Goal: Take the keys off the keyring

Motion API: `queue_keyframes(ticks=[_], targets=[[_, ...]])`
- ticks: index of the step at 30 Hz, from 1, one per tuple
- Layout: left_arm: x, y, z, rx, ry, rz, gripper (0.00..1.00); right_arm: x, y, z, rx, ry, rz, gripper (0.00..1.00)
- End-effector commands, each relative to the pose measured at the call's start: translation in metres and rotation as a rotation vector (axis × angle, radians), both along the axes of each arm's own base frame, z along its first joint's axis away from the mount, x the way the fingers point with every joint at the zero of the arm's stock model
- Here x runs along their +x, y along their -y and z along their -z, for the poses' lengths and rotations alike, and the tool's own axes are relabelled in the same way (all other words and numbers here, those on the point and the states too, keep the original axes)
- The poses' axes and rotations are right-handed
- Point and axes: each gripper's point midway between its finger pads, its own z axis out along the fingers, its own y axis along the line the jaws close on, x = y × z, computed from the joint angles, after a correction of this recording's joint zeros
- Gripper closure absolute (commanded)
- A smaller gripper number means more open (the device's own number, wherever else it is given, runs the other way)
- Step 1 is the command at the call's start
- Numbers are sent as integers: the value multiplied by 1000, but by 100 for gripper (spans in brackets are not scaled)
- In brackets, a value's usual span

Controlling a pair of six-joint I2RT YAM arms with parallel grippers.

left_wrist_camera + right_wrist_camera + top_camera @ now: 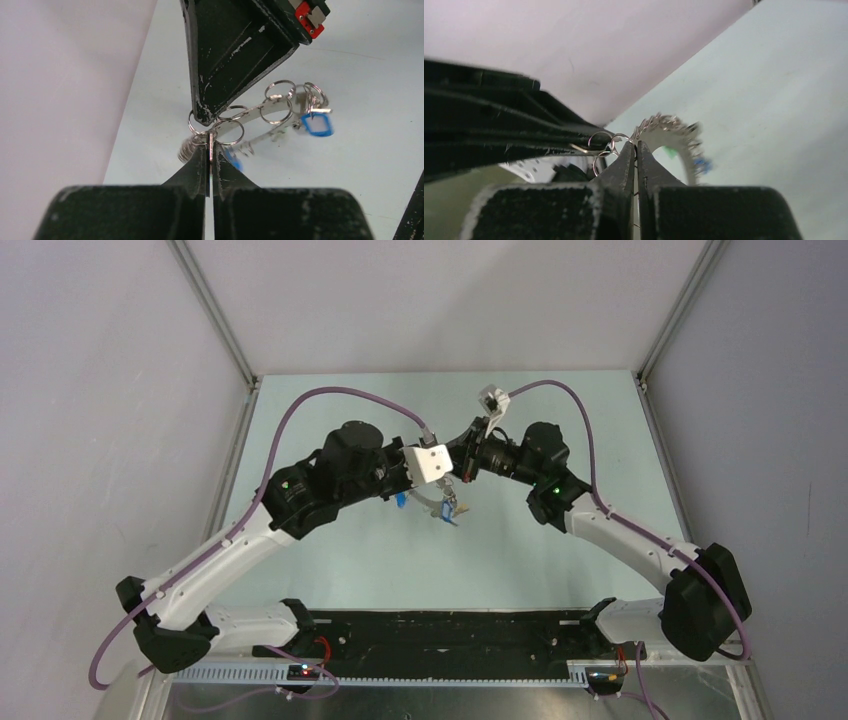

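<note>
The bunch of keys (446,504) hangs above the table between my two grippers. My left gripper (210,142) is shut on a thin flat key seen edge-on, with small silver split rings (231,131) around its tips. My right gripper (635,145) is shut on the thin wire of the keyring (684,150), which curves away blurred, with several key blades fanned along it. The right gripper's fingers (225,60) point sideways close to the left tips. A blue-headed key (316,124) hangs at the far end of the bunch. The left gripper's fingers (499,135) lie at the left of the right wrist view.
The pale green table (560,570) is walled by white panels on the left, right and back. A black strip (460,630) with the arm bases runs along the near edge. A small blue piece (402,502) shows under the left wrist.
</note>
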Motion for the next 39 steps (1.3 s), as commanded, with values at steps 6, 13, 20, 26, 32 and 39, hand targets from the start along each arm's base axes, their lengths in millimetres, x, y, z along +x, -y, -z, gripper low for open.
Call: queue_keyframes(ticks=[6, 13, 20, 26, 32, 39], targets=[[2, 3, -5, -24, 56, 11, 100, 30, 33, -18, 549, -740, 344, 100], [2, 10, 2, -32, 41, 37, 100, 26, 52, -18, 769, -837, 343, 74], [1, 9, -7, -75, 42, 45, 100, 22, 61, -19, 458, -469, 337, 64], [23, 4, -2, -154, -49, -62, 100, 40, 102, -1, 236, -270, 473, 58], [36, 17, 18, -258, -251, -104, 100, 45, 155, 32, -17, -188, 728, 48], [76, 106, 68, -383, -678, -183, 100, 37, 246, 31, -143, -172, 1146, 49]])
